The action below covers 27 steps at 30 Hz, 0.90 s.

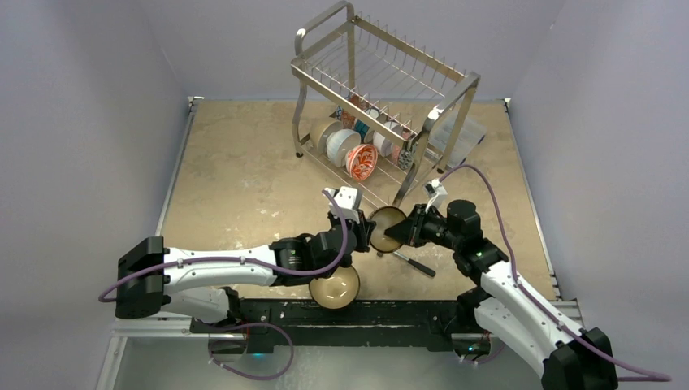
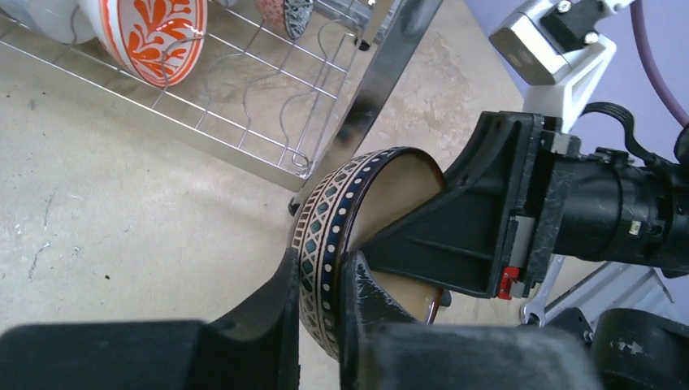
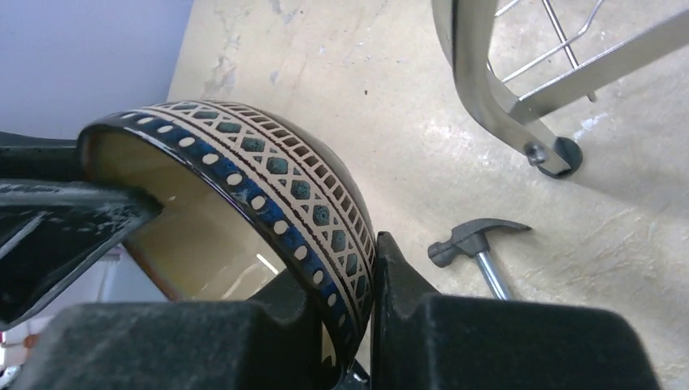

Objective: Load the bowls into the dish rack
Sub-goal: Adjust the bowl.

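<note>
A dark brown bowl (image 1: 386, 227) with a cream inside and a patterned band is held on edge above the table, in front of the dish rack (image 1: 382, 81). My left gripper (image 1: 363, 230) is shut on its rim, one finger on each side of the wall (image 2: 321, 264). My right gripper (image 1: 404, 231) is shut on the opposite rim (image 3: 345, 264). The bowl also shows in the left wrist view (image 2: 341, 195) and the right wrist view (image 3: 268, 162). A red-and-white bowl (image 1: 361, 161) and a white bowl (image 1: 340, 146) stand with others in the rack's lower tier. A copper-brown bowl (image 1: 334, 287) sits on the table by my left arm.
A hammer (image 1: 414, 262) lies on the table below the held bowl, also in the right wrist view (image 3: 479, 240). The rack's front leg (image 3: 479, 81) stands just beyond the bowl. A clear plastic box (image 1: 459, 138) lies behind the rack at the right.
</note>
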Tool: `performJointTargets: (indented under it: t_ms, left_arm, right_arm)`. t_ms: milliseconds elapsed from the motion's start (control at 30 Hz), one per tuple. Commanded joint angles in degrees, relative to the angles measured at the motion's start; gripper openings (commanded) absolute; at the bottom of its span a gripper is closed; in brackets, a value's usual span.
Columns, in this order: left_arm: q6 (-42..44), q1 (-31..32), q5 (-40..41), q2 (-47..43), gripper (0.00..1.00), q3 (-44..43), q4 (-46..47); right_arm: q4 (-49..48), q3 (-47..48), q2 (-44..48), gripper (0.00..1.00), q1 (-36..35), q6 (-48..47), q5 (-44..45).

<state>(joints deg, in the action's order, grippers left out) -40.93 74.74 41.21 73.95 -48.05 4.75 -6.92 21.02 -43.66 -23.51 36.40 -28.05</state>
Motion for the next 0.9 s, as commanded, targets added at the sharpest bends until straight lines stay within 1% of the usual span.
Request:
performJointTargets:
  t_ms: [0,100,133,167,200,267,367,433,533,700,800,867]
  left_arm:
    - [-3.26,0.06,-2.02,-2.83,0.23,0.32,2.20]
    - [-1.36,-0.03,-4.01,-4.45,0.76,0.57,1.14]
    - [-1.03,-0.25,-5.09,-4.98,0.81,0.23,0.22]
    - [-1.53,-0.97,-6.88,-5.49,0.84,-0.05,-0.99]
    - [-1.89,-2.61,-10.48,-6.01,0.86,-0.14,-1.62]
    - [-3.72,-7.31,-20.32,-7.51,0.88,0.60,-1.49]
    - [-6.56,-13.31,-34.09,-8.90,0.91,3.12,1.81]
    - [-6.49,-14.83,-41.05,-8.75,0.93,4.01,4.27]
    - [-7.40,-16.22,-51.46,-7.07,0.91,5.78,9.18]
    - [-10.25,-16.66,-58.18,-3.94,0.88,7.96,14.85]
    - [-11.23,-16.68,-60.07,-1.57,0.83,7.77,16.35]
    - [-12.00,-16.66,-60.91,-0.21,0.79,8.33,19.02]
  right_arm:
    - [-3.62,2.79,1.95,0.00,0.30,-1.44,-1.71]
    - [-3.47,2.78,2.15,0.00,0.30,-2.35,-2.37]
    - [-3.52,2.84,2.37,0.00,0.26,-2.81,-2.62]
    - [-3.49,2.95,2.54,0.00,0.27,-3.31,-2.85]
    - [-3.27,3.19,2.67,0.00,0.30,-3.94,-2.86]
    - [-3.21,3.61,2.79,0.00,0.27,-5.23,-3.44]
    - [-4.13,4.14,2.27,0.00,0.30,-6.98,-5.72]
    - [-5.27,4.34,1.55,0.00,0.28,-7.30,-7.59]
    - [-7.07,4.80,0.00,0.00,0.29,-7.46,-11.07]
    - [-8.91,4.81,-0.90,0.00,0.30,-7.49,-14.04]
    - [-9.53,5.07,-0.95,0.00,0.28,-7.38,-15.10]
    - [-9.72,5.32,-1.13,0.00,0.29,-7.36,-15.41]
